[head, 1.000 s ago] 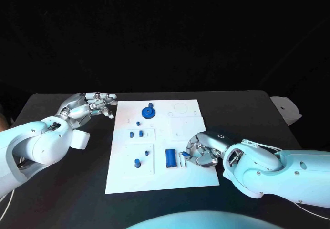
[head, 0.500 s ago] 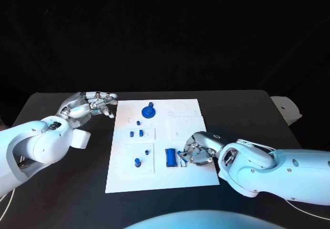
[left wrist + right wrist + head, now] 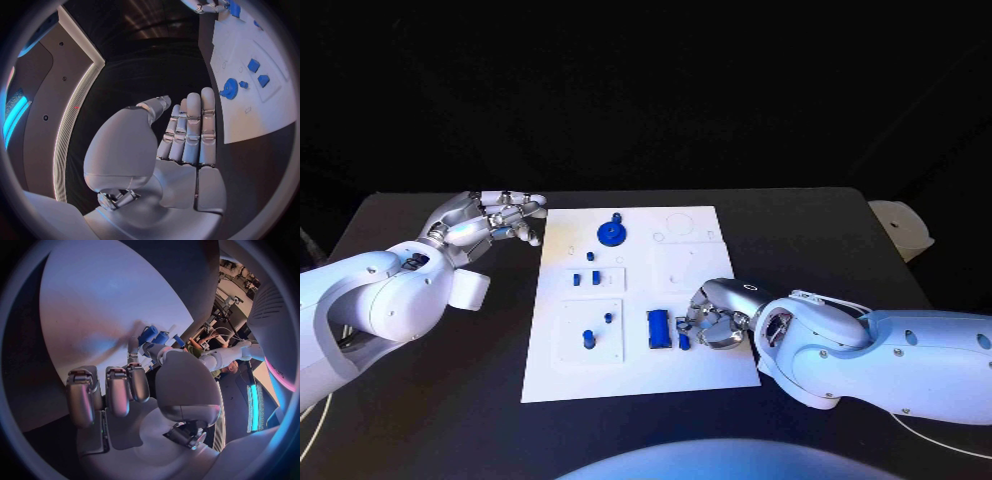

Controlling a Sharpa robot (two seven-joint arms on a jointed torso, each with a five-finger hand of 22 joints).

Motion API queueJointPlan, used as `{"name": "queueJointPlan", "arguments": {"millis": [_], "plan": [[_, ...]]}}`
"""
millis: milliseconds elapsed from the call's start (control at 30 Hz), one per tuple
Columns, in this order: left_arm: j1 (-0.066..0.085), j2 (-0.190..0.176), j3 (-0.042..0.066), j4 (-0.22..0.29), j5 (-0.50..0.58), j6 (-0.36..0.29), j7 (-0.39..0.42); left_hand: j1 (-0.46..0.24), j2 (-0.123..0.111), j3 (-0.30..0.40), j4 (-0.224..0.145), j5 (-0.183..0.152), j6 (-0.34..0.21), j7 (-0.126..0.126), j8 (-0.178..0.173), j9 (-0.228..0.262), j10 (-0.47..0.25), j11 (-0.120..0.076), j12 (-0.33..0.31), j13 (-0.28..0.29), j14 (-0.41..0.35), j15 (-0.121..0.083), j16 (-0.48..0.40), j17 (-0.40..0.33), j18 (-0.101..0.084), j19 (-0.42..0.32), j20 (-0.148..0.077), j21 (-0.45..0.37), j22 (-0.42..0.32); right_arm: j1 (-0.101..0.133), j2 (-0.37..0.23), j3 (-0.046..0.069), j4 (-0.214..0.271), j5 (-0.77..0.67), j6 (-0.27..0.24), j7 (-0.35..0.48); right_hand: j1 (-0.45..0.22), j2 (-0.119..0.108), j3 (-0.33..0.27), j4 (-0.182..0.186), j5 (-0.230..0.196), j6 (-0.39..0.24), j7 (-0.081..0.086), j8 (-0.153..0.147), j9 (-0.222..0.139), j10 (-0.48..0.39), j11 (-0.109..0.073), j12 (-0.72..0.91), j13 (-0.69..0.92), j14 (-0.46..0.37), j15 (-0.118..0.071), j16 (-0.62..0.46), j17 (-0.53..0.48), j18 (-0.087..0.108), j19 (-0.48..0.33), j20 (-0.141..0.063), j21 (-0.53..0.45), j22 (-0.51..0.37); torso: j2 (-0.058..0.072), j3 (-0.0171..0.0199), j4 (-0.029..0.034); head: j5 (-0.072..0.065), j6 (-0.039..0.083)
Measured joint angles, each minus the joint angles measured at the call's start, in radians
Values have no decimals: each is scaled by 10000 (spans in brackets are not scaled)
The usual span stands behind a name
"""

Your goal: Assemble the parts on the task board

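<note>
Care matters here: the right hand pinches a small blue part at its fingertips, low over the board, and should seat it squarely, while the left hand waits open, holding nothing, beside the board.

Dim scene, cool bluish light from overhead.
You'll see the flat white rectangular task board brightest against the matte black worktop; wrist views bend straight edges, and finger shadows streak the board.
</note>
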Motion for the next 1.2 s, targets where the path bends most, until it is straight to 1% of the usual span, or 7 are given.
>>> {"name": "queueJointPlan", "arguments": {"millis": [400, 633, 767, 900, 1000, 1133, 1200], "plan": [[0, -16, -1, 10, -14, 1, -21, 0, 0, 0, 0, 0, -2, 2, 0, 1, 0, 0, 0, 0, 0, 0, 0, -3, -1, 0, 0, 0, 1, -3, 23, 5, -7, -75, 88, -94, 99, -18, -58, -22, 16, -39, -42, 16, -22, 0, 1, 47, -1, 36, -36, 0, 1, 0, 0, 0, 0, -1, 0, 9, -6, -22, 6], [0, -16, -1, 10, -20, 1, -26, 0, 0, 0, 0, 0, -2, 2, 0, 1, -37, -37, 0, 0, 0, 0, 0, -2, -1, 37, -37, 0, 0, -13, 7, -4, 5, -105, -27, -99, 94, -13, -330, 249, 16, -57, -60, 12, -38, 0, 1, 47, -2, 36, -35, 0, 0, 0, 0, 0, 0, -2, -5, 12, -11, -45, 41], [0, -16, -1, 7, -23, 0, -29, 0, 0, 0, 0, 0, -2, 2, 0, 1, -37, -37, 0, 0, 0, 0, 0, -2, -1, 37, -37, 0, 1, -15, -24, -5, 3, -108, -125, -83, 54, 27, -497, 415, -289, -72, -74, 8, -71, 0, 1, 47, -2, 36, -35, 0, -1, 0, 0, 0, 0, -2, -5, 13, -12, -53, 55], [0, -15, -1, 4, -25, 0, -32, 0, 0, 0, 0, 0, -2, 2, 0, 1, -37, -37, 0, 0, 0, 0, 0, -2, -1, 37, -37, 0, 1, -17, -96, -5, 21, -107, -292, -10, 47, 20, -652, 537, -315, -53, -56, 8, -78, 0, 1, 47, -2, 36, -35, 39, -1, 0, 0, 0, 0, -2, -5, 15, -12, -56, 72], [0, -13, -1, 3, -26, 0, -33, 0, 0, 0, 0, 0, -2, 2, 0, 1, -37, -37, 0, 0, 0, 0, 0, -2, 0, 37, -37, 1, 1, -18, -207, 9, 91, -71, -490, 140, -3, -29, -854, 611, -123, -53, -56, 8, -78, 0, 1, 47, -2, 36, -35, 39, -1, 1, -37, -38, 0, -2, -5, 20, -9, -64, 92], [0, -13, -1, 1, -30, 0, -35, 0, 0, 0, 0, 0, -2, 2, 0, 1, -37, -37, 0, 0, 0, 0, 0, -1, -1, 37, -36, 1, 1, -15, -384, 25, 182, 47, -621, 440, -16, -89, -1000, 601, -123, -54, -56, 8, -88, 0, 1, 47, -2, 36, -34, 39, -2, 0, -37, -38, 0, 6, -4, 20, -9, -72, 108], [0, -12, -1, 1, -32, 0, -36, 0, 0, 0, 0, 0, -2, 2, 0, 1, -37, -37, 0, 0, 0, 0, 0, -2, -1, 37, -37, 0, 1, -14, -494, 25, 217, 128, -607, 597, 93, -199, -1135, 573, -123, -54, -56, 8, -102, 0, 1, 47, -3, 36, -34, 39, -2, 1, -37, -38, 0, 6, -5, 19, -12, -79, 109]]}}
